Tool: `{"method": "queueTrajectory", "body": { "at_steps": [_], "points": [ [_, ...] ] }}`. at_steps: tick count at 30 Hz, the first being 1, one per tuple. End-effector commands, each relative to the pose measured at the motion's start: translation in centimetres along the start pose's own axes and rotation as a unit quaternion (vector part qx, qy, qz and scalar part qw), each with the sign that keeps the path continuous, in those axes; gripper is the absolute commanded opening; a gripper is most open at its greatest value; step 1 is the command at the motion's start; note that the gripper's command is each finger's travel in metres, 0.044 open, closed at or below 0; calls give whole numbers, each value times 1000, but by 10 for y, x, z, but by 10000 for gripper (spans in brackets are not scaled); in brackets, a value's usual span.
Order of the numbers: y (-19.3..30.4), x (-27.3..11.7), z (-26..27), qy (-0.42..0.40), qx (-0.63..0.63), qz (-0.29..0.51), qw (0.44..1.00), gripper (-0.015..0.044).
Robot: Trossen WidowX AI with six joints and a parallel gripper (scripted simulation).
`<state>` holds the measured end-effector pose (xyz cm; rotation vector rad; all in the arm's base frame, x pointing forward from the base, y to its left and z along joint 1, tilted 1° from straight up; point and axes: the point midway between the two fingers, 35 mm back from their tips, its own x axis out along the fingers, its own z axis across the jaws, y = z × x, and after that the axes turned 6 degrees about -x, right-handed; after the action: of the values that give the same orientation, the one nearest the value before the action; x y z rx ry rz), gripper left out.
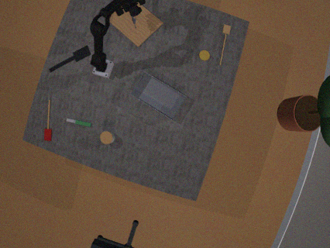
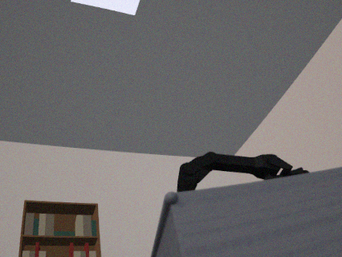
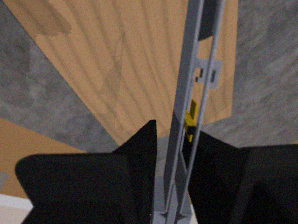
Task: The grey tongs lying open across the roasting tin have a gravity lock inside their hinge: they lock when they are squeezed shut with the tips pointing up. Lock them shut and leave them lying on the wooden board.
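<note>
My gripper (image 3: 164,125) is shut on the grey tongs (image 3: 179,95) and holds them over the wooden board (image 3: 135,60) (image 1: 147,29). In the wrist view the two arms of the tongs run lengthwise, close together with a narrow gap. A yellow piece (image 3: 191,115) and a small grey bracket (image 3: 215,75) show at that gap. Whether the lock has caught cannot be told. In the top view a thin part of the tongs (image 1: 134,23) shows above the board; the arm hides the rest. The roasting tin (image 1: 160,94) stands empty near the middle of the mat.
A black utensil (image 1: 81,53) lies left of the arm base (image 1: 109,70). A red-headed spatula (image 1: 47,134), a green marker (image 1: 83,123) and a tan round item (image 1: 107,137) are at the lower left. A yellow disc (image 1: 204,55) and a tan-headed spatula (image 1: 226,29) are at the right.
</note>
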<state>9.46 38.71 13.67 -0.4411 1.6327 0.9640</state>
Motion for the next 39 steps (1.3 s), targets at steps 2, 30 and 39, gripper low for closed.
{"method": "queueTrajectory", "body": {
  "at_steps": [2,30,39],
  "points": [
    [0,-1,1,-4,-5,77,997,-150],
    [-24,-29,-6,-75,-43,418,905,-150],
    [-24,-29,-6,-75,-43,418,905,-150]
  ]
}}
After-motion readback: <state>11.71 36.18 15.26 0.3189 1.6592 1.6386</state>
